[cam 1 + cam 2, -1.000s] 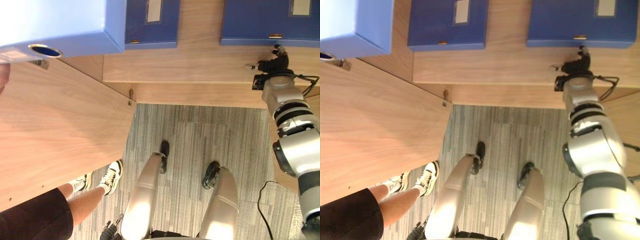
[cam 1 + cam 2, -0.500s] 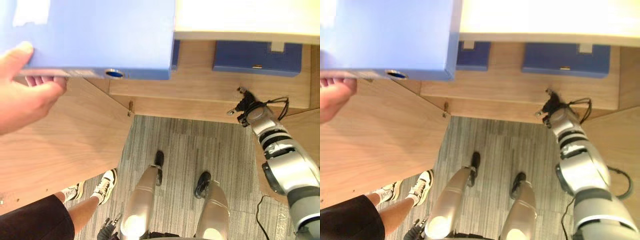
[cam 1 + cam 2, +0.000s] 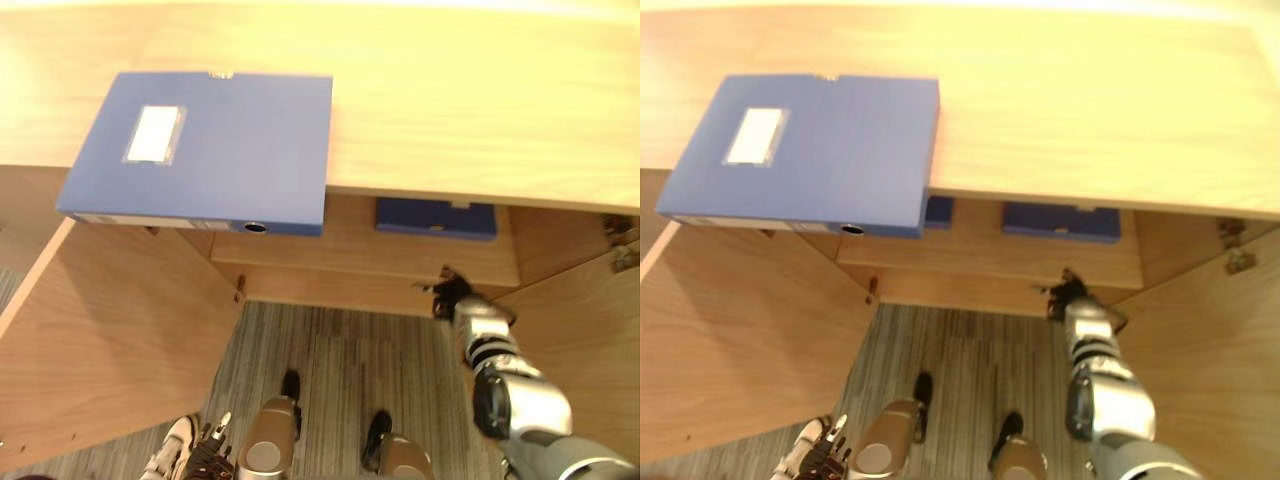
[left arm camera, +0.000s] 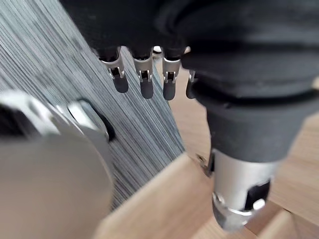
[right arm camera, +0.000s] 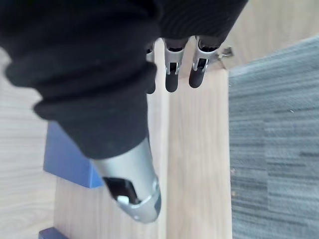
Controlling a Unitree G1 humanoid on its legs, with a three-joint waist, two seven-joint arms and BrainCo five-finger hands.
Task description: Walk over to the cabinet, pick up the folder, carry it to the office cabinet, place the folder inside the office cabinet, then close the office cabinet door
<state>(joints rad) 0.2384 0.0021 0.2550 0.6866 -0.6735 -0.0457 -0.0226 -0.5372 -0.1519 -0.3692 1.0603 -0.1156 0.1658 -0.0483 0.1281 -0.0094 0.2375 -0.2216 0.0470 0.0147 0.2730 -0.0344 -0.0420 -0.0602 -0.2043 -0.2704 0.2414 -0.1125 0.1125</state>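
Left door [image 3: 110,340]: open.
Left hand [image 4: 142,82]: low near it, fingers straight, empty.
Folder [image 3: 215,150]: blue, flat on cabinet top [image 3: 480,110], front edge overhanging.
Second blue folder [image 3: 435,218]: on inner shelf [image 3: 350,255].
Right hand [image 3: 452,295]: by shelf's front edge, fingers relaxed, empty.
Right door [image 3: 590,340]: open.

Matt blue folder [image 3: 210,150] at my ten o'clock on smooth wood cabinet top [image 3: 450,110]; coarse grey carpet [image 3: 340,370] at six.
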